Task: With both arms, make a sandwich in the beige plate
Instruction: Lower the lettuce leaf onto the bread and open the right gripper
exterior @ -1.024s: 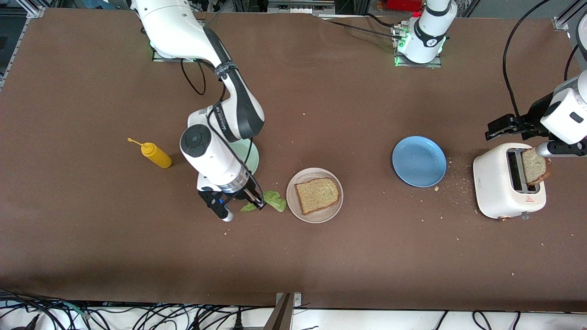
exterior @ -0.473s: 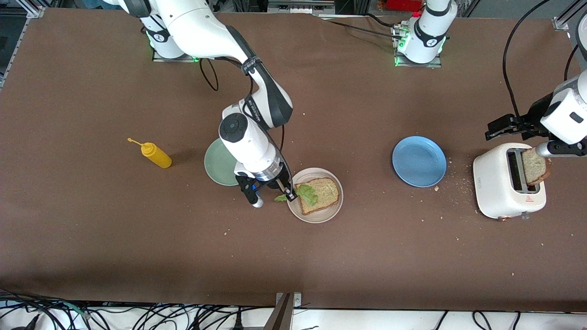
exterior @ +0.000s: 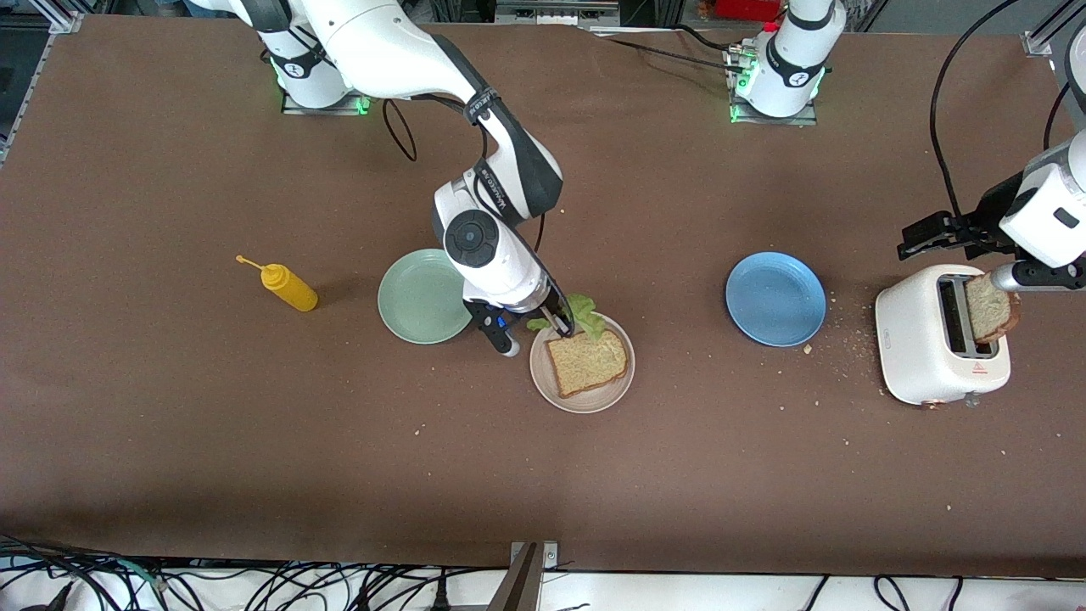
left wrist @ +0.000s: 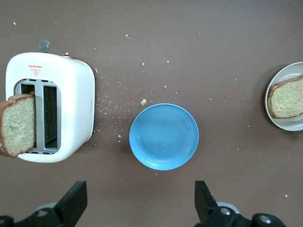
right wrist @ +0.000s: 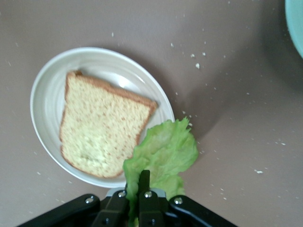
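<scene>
Front view shows the brown table [exterior: 170, 424] with two white arms reaching in from their bases. Finds the right arm [exterior: 501, 170] bent down toward the middle, and the left arm [exterior: 1052, 212] above the white toaster [exterior: 920, 348] at its own end of the table.

Places the toaster with one bread slice [exterior: 988, 307] standing up out of a slot, tilted toward the left arm's end. Puts the blue plate [exterior: 776, 299] between the toaster and the beige plate [exterior: 585, 399], apart from both. Sets the mint-green plate [exterior: 416, 297] beside the beige one, toward the right arm's end, and the yellow squeeze bottle [exterior: 288, 287] farther out that way, lying tilted.

Has only a bottom bread slice [exterior: 587, 362] lying flat on the beige plate as the sandwich so far.

Shows the right gripper [exterior: 560, 321] clenched on the green lettuce leaf [exterior: 585, 314], holding it over the plate's rim on the side away from the front camera; confirms in the right wrist view, fingers pinched on the leaf [right wrist: 163, 151], which overlaps the rim and a corner of the slice.

Shows the left gripper [left wrist: 139, 201] released in the left wrist view, fingers wide apart and holding nothing, over bare table near the blue plate.

Leaves crumbs [exterior: 848, 352] scattered beside the toaster.
</scene>
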You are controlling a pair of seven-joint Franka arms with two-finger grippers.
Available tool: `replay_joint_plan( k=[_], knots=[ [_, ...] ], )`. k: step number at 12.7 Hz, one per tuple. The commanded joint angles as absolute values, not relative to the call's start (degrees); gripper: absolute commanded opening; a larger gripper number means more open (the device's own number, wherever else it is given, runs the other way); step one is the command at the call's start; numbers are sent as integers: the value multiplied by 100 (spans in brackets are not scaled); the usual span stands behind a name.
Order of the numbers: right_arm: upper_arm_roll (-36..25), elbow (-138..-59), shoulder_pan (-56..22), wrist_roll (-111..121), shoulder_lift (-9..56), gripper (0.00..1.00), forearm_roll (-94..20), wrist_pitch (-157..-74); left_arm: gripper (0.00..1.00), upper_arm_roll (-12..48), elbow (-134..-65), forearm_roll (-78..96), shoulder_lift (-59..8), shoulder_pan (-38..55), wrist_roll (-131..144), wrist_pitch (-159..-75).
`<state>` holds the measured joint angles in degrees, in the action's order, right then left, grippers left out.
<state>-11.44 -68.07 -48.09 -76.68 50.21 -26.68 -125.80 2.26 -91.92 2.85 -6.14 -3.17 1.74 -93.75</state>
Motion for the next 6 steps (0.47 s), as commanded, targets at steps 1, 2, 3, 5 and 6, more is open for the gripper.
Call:
replay_joint_plan(
  k=[1,2,3,5,6],
  knots=[
    [-1134,-6513,-4843,-7192,5220,0,-2400,-12497,100,220,-9141,123,-633,-281,158,-9387],
    [-1142,-6443,-4834,-7146,5273,0,-2391,-12507,100,220,-9141,123,-633,-281,150,-9387],
    [-1143,-6381,-4825,-7137,5352,0,-2391,-12620,100,220,-9141,123,-633,-281,149,-9387],
    [-1134,-6363,-4825,-7137,5493,0,-2399,-13023,100,220,-9141,123,-633,-281,149,-9387],
    [-1134,-6363,-4825,-7128,5537,0,-2399,-13182,100,220,-9141,123,-633,-281,149,-9387]
  ],
)
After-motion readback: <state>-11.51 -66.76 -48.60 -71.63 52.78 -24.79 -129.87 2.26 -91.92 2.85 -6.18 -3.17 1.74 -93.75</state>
